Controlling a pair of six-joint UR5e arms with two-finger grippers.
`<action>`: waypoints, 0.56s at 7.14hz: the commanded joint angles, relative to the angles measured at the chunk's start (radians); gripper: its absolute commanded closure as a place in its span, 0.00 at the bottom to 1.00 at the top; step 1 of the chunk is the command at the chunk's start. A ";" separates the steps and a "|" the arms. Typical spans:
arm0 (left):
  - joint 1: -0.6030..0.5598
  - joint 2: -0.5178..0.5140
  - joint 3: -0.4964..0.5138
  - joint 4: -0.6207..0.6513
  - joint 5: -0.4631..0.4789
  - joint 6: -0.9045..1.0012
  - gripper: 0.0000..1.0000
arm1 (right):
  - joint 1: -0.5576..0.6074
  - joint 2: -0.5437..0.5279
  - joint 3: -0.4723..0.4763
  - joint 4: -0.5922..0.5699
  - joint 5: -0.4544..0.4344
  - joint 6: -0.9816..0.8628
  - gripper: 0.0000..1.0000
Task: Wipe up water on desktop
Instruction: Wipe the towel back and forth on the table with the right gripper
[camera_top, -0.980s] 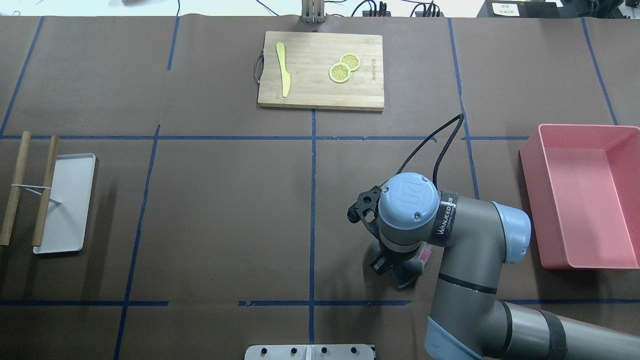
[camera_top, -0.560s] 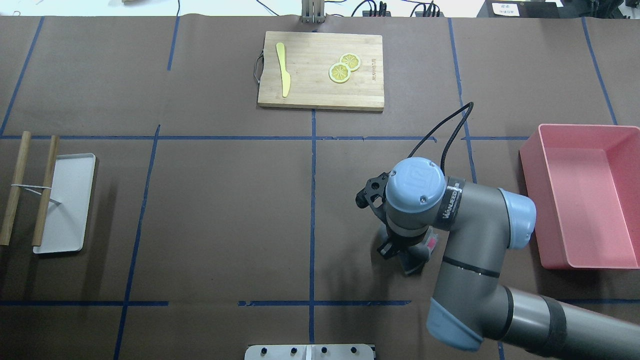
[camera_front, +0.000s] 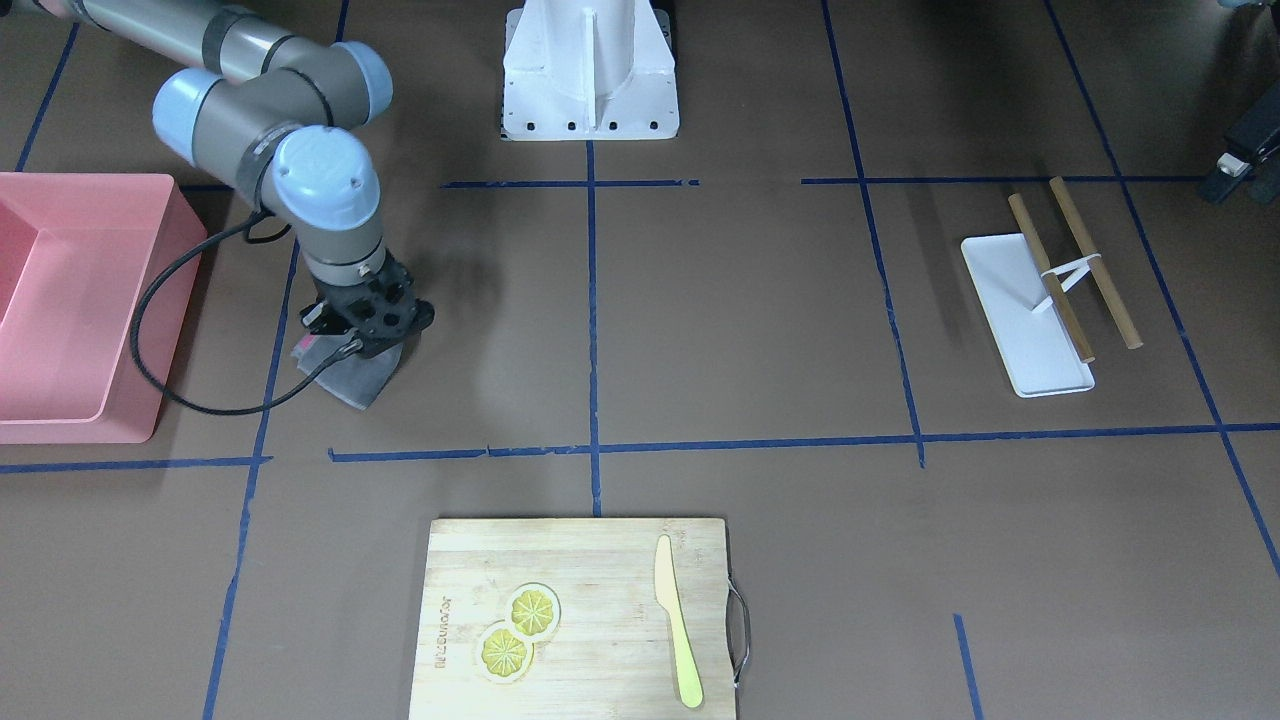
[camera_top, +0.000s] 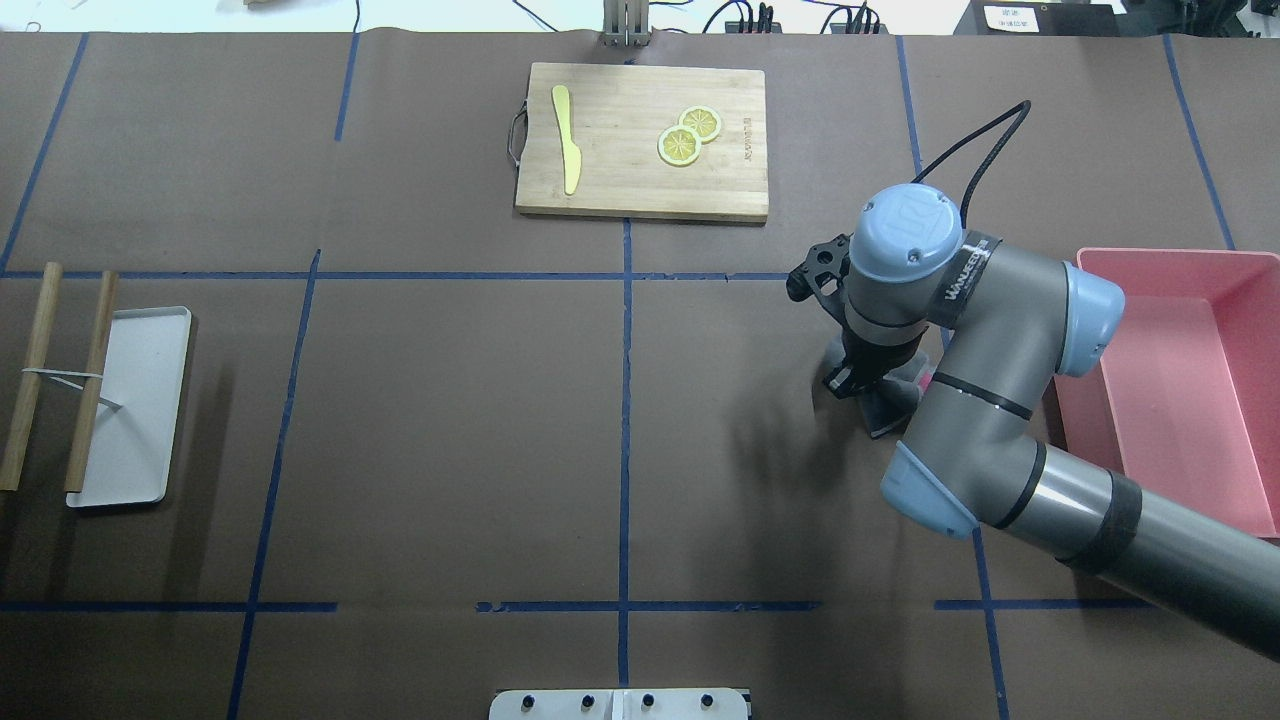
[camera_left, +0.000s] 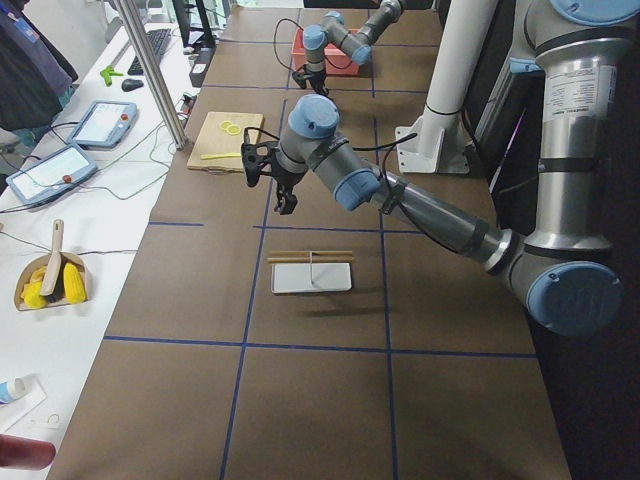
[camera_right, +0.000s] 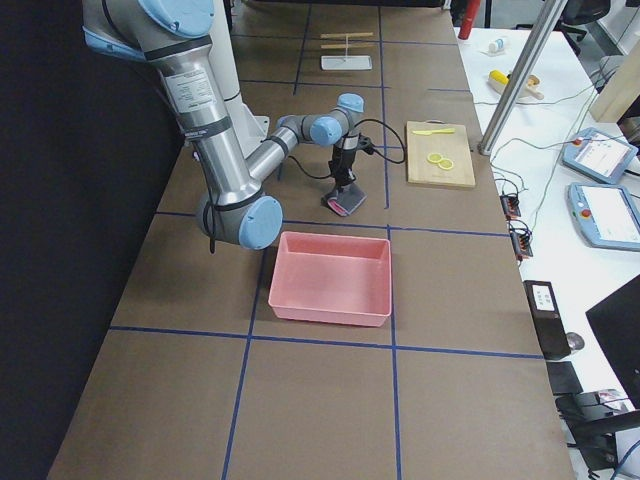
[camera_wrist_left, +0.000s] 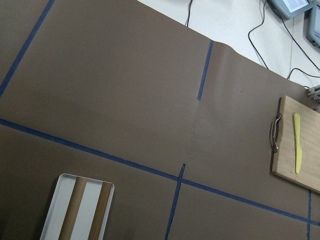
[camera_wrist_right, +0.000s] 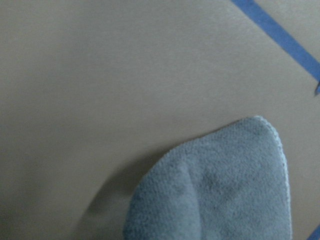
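The desktop (camera_top: 450, 420) is a dark-brown surface with a grid of blue tape lines; I see no water on it. My right gripper (camera_top: 858, 383) points down, shut on a grey cloth (camera_top: 893, 408) that it presses onto the desktop just left of the pink bin. The front view shows the same gripper (camera_front: 358, 345) on the cloth (camera_front: 352, 382). The right wrist view shows the cloth's rounded edge (camera_wrist_right: 225, 185) flat on the surface. My left gripper (camera_left: 284, 200) hangs high over the table in the exterior left view only; it is wide open.
A pink bin (camera_top: 1160, 258) stands right of the cloth. A bamboo cutting board (camera_top: 640, 185) with a yellow knife (camera_top: 567, 140) and lemon slices (camera_top: 688, 138) lies at the far centre. A white tray (camera_top: 140, 400) with two wooden sticks (camera_top: 35, 375) lies far left.
My right gripper has dragged the cloth away from the robot's base and to the right, closer to the pink bin. Nothing else has moved.
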 joint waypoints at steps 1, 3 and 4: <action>0.000 0.014 -0.002 0.000 0.000 0.002 0.00 | 0.028 0.025 -0.044 0.048 0.028 -0.008 1.00; 0.000 0.017 0.001 0.000 0.000 0.002 0.00 | 0.022 0.048 -0.038 0.050 0.089 -0.003 1.00; 0.000 0.017 0.001 0.000 0.000 0.002 0.00 | -0.004 0.048 -0.036 0.051 0.089 0.000 1.00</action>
